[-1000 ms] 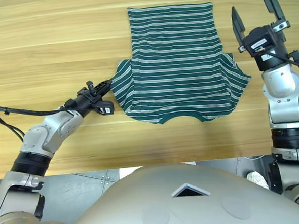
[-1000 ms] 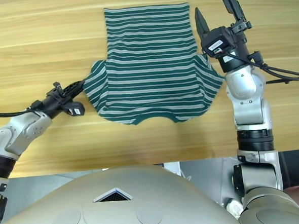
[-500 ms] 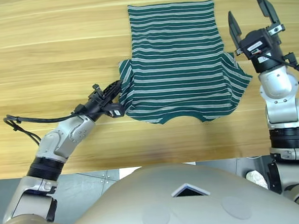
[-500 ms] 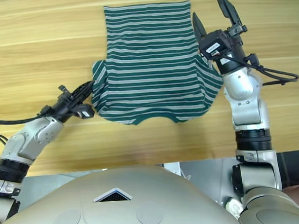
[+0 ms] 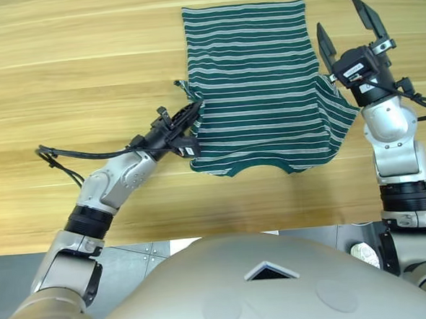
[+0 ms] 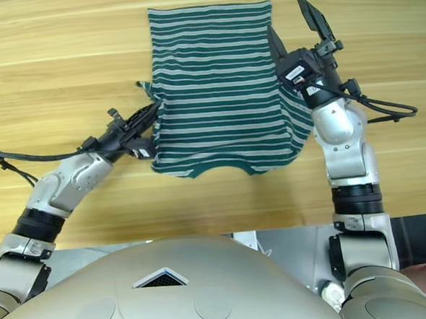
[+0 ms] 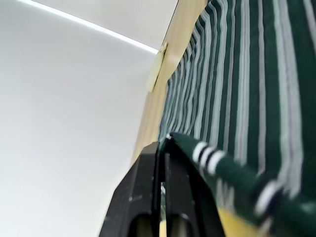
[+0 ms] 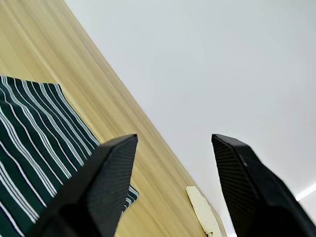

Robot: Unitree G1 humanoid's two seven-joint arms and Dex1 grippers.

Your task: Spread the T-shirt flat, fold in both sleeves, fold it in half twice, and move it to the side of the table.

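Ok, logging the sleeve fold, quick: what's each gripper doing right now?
Left gripper: shut on the left sleeve of the T-shirt.
Right gripper: open, holding nothing, above the right sleeve.

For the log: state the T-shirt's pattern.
T-shirt: dark green with thin white stripes; best in the left eye view.

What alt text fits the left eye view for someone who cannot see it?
The left gripper is shut on the left sleeve of a green striped T-shirt, holding it folded inward on a wooden table. The right gripper is open near the right sleeve.
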